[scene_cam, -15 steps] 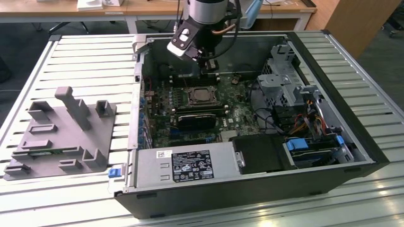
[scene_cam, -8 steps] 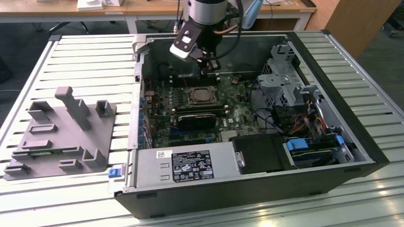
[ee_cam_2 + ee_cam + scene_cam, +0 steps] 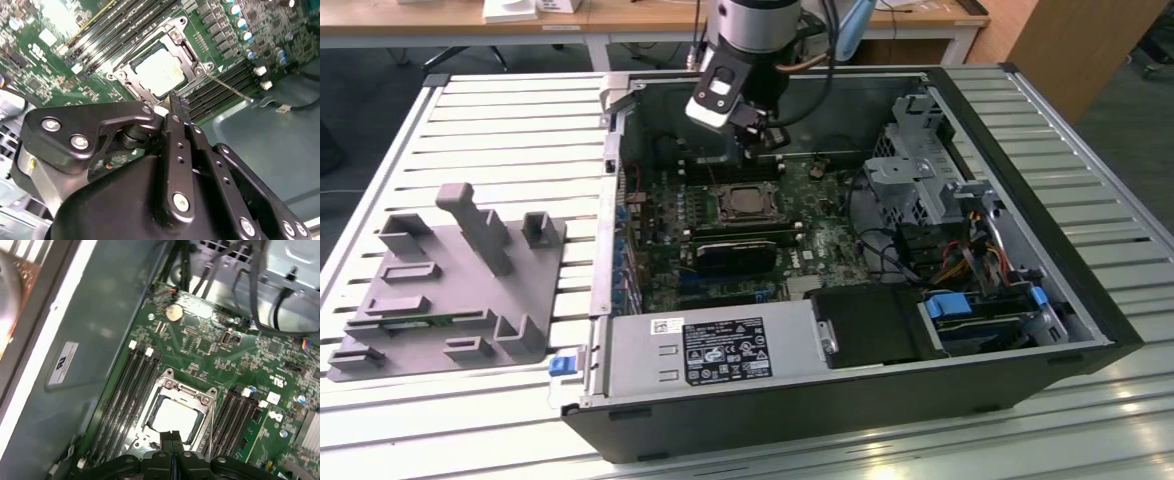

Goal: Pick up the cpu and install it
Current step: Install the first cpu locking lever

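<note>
Looking across the exterior view, you have a slatted metal desk [image 3: 494, 130] carrying an open black computer case [image 3: 854, 400] lying on its side, with the green motherboard [image 3: 720, 250] exposed inside. Toward the exterior view's left, apart from the case, a grey plastic fixture [image 3: 454, 290] with upright posts rests on the desk. Your arm [image 3: 754, 25] reaches down into the case from above, and the claw [image 3: 767, 140] hangs over the far part of the board, just beyond the socket frame [image 3: 744, 203]. In both wrist views, the cpu [image 3: 175, 417] sits flat inside that socket frame [image 3: 177, 407], its silver top facing up, with dark memory slots [image 3: 122, 395] running along both sides. In the second wrist view, the cpu [image 3: 161, 72] lies apart from the claw [image 3: 176, 100], which is above it and not touching. Your claw's 2 fingers [image 3: 167, 440] are pressed together at the tips, with nothing between them.
</note>
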Tool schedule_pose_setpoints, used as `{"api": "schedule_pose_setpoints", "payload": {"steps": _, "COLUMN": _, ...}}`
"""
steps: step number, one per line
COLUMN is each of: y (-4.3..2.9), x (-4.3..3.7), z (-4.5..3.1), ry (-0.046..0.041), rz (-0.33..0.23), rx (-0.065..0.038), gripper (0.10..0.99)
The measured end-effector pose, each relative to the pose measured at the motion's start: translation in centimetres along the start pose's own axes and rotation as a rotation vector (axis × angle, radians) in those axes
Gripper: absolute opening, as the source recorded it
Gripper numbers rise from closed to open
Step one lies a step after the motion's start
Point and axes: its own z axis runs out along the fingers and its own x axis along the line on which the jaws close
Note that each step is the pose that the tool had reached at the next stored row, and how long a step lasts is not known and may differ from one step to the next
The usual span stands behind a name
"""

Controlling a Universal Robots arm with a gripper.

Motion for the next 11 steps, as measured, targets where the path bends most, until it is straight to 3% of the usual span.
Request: {"api": "schedule_pose_setpoints", "payload": {"steps": 11, "y": -0.01, "x": -0.01, "z": 0.19, "ry": 0.0069, "rz": -0.199, "rx": 0.013, "gripper": 0.106}}
